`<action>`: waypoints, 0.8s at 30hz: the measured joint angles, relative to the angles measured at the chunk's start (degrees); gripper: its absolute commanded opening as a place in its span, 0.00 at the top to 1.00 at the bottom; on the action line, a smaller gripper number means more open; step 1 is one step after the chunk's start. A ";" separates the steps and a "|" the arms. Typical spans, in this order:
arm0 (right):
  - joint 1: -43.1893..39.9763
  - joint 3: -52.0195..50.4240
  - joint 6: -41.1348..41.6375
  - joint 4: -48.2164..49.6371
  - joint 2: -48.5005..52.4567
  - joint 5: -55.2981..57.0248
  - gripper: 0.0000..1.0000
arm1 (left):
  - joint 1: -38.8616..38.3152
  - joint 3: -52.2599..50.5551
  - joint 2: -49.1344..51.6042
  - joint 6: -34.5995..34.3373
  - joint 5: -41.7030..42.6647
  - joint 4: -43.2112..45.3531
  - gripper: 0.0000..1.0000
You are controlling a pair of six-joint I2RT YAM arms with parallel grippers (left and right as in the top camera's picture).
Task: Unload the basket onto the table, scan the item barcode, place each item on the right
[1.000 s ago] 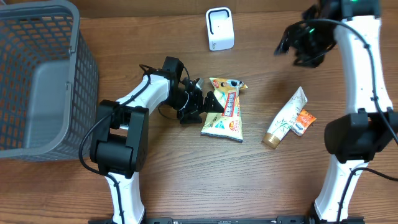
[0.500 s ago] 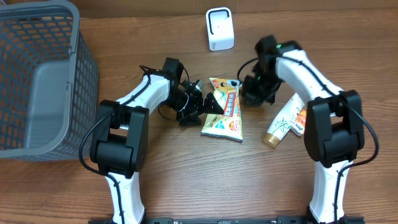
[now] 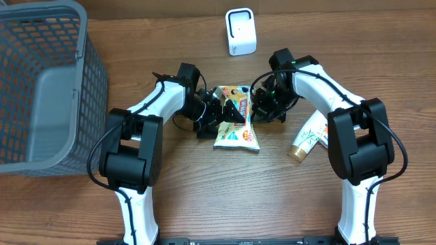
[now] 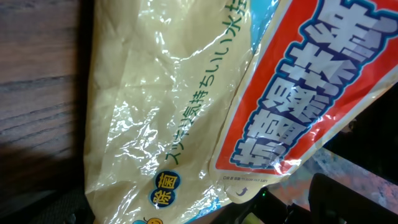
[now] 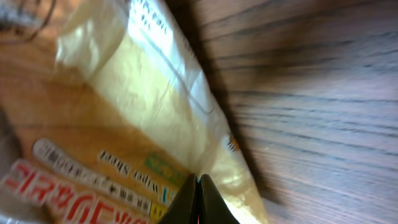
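Brown wooden counter (image 3: 204,197) carries a yellow, crinkly plastic wipes packet with a red label (image 3: 235,133), lying between both arms. Left jaws stand released wide at its left edge. Right jaws are clenched tight at its right edge, though whether they pinch film I cannot tell. It looks light, soft and slippery, so a sealed edge is probably the best hold.

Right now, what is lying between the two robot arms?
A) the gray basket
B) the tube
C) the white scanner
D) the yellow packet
D: the packet lies in the middle, with the left arm on one side of it and the right arm on the other.
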 measured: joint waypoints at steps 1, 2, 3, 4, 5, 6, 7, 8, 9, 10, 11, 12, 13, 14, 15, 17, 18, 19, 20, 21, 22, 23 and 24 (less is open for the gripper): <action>0.00 0.00 0.04 0.04 0.00 -0.37 0.96 | 0.04 0.09 0.15 -0.26 0.33 -0.02 0.02; 0.00 0.00 0.04 0.17 0.00 -0.90 0.96 | 0.11 0.15 0.35 -0.46 0.74 -0.09 0.04; 0.00 0.00 0.07 0.37 0.00 -1.44 0.96 | 0.15 0.24 0.61 -0.66 1.31 -0.11 0.07; 0.00 0.00 0.04 0.48 0.00 -1.97 0.96 | 0.17 0.24 0.81 -0.83 1.70 -0.09 0.10; 0.00 0.00 0.07 0.76 0.00 -2.71 0.96 | 0.20 0.24 1.03 -0.92 1.95 0.04 0.14; 0.00 0.00 0.07 0.98 0.00 -3.41 0.96 | 0.20 0.22 1.31 -1.05 2.19 0.13 0.17; 0.00 0.00 0.11 1.03 0.00 -4.00 0.96 | 0.20 0.22 1.64 -1.05 2.67 0.26 0.21; 0.00 0.00 0.09 1.07 0.00 -4.52 0.96 | 0.20 0.22 1.90 -1.11 2.99 0.42 0.25; 0.00 0.00 0.09 1.07 0.00 -4.76 0.96 | 0.20 0.22 2.14 -1.18 3.34 0.52 0.31; 0.00 0.00 0.11 1.09 0.00 -4.96 0.96 | 0.20 0.20 2.38 -1.22 3.45 0.63 0.36; 0.00 0.00 0.09 1.11 0.00 -5.20 0.96 | 0.17 0.15 2.64 -1.22 3.45 0.72 0.41; 0.00 0.00 0.11 1.16 0.00 -5.46 0.96 | 0.17 0.11 2.89 -1.25 3.61 0.81 0.48; -0.02 0.00 0.13 1.22 0.00 -5.68 0.96 | 0.17 0.02 3.08 -1.22 3.56 0.92 0.61; 0.00 0.00 0.17 1.31 0.00 -5.97 0.96 | 0.17 -0.15 3.26 -1.20 3.43 1.18 0.81; 0.00 0.00 0.20 1.33 0.00 -6.08 0.96 | 0.13 -0.28 3.52 -1.25 2.95 1.29 0.96; -0.02 0.00 0.22 1.29 0.00 -6.23 0.96 | 0.13 -0.61 4.35 -1.42 2.21 1.62 0.96; -0.02 0.00 0.22 1.27 0.00 -6.25 0.96 | 0.13 -0.68 4.76 -1.18 2.14 1.77 0.96; 0.00 0.00 0.20 0.94 0.00 -6.08 0.96 | 0.13 -0.74 5.07 -1.22 2.49 1.92 0.96; 0.00 0.02 0.20 0.85 0.00 -5.99 0.96 | 0.13 -0.74 5.07 -1.20 2.45 1.92 0.96; -0.07 0.15 0.20 -0.07 0.00 -5.42 0.96 | 0.13 -0.74 5.07 -1.20 2.40 1.92 0.96; -0.09 0.57 0.26 -1.49 0.00 -4.22 0.96 | 0.13 -0.74 5.07 -1.20 2.40 1.64 0.96; -0.20 1.09 0.17 -3.13 0.00 -2.80 0.96 | 0.15 -0.68 5.07 -1.18 2.34 1.22 0.96; -0.26 1.95 0.22 -4.92 0.00 -0.81 0.96 | 0.15 -0.46 5.07 -1.01 2.03 0.39 0.96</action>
